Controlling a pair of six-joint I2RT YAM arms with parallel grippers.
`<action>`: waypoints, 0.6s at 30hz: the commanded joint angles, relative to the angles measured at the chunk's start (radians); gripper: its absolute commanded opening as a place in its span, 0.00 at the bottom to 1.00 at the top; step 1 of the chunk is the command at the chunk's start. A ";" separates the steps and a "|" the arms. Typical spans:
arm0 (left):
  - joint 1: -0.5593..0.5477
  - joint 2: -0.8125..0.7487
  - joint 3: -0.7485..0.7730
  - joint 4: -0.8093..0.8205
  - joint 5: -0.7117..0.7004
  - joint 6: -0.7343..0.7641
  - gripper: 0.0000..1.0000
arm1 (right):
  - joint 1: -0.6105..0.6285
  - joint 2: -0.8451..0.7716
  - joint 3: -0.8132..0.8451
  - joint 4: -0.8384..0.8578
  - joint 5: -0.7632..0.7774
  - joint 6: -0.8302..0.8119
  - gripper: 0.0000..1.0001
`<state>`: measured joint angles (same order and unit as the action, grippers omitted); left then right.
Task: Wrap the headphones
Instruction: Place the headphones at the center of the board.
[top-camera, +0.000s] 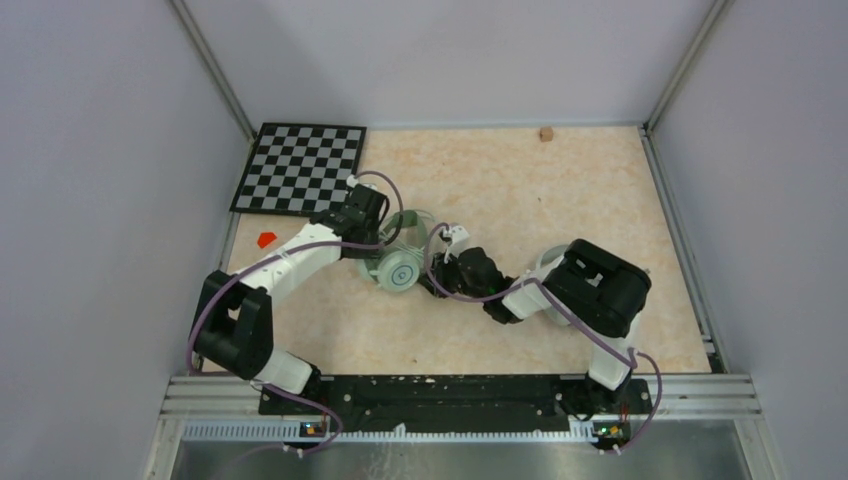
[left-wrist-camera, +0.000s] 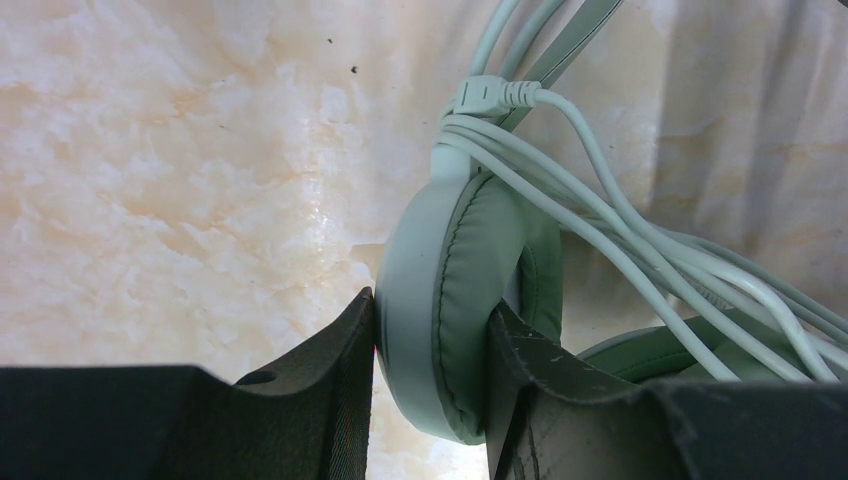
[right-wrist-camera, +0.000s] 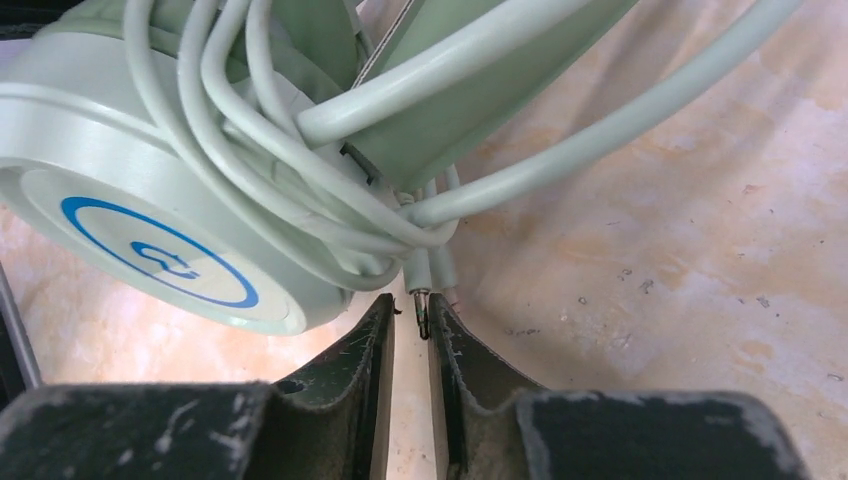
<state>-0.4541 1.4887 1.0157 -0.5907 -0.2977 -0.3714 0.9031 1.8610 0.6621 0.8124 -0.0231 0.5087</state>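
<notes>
**Green headphones held by one cup, plug tip at the other jaws**

The headphones (top-camera: 400, 266) are seen on the table (top-camera: 560, 200), between the two grippers. They are mint green with round cups.

The left gripper (left-wrist-camera: 430, 305) is closed on one ear cup (left-wrist-camera: 450, 230). The soft pad of the cup is pressed between the two black fingers (left-wrist-camera: 330, 400), one on each side. The cup stands on its edge in the jaws and sticks out past the tips. Just beyond the jaws, the pale green cable (left-wrist-camera: 620, 240) is looped many times over the top of this cup and runs off to the right of the jaws.

The right gripper (right-wrist-camera: 411, 300) is set just beside the other cup (right-wrist-camera: 150, 230), which is marked with a blue ring. This cup lies up and to the left of the jaws. The jaws are held only a little apart, with a thin gap. The small metal plug (right-wrist-camera: 421, 300) at the end of the cable hangs right at the tips, inside the gap. A slit of light is seen beside the plug, so it is not squeezed. More loops of cable are bunched just past the tips.

A checked board (top-camera: 300, 168) lies beyond the left gripper, well apart from the headphones.
</notes>
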 joint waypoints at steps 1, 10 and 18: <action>0.007 0.007 0.028 0.045 -0.060 0.008 0.21 | 0.010 -0.027 -0.013 0.046 0.005 0.029 0.19; 0.006 0.037 0.021 0.052 -0.083 0.039 0.27 | 0.008 -0.182 -0.088 -0.045 0.016 0.049 0.27; 0.004 0.016 0.019 0.047 -0.084 0.067 0.43 | 0.009 -0.502 -0.153 -0.292 0.074 0.021 0.49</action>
<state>-0.4526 1.5040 1.0195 -0.5617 -0.3626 -0.3298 0.9031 1.5085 0.5205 0.6418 0.0116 0.5507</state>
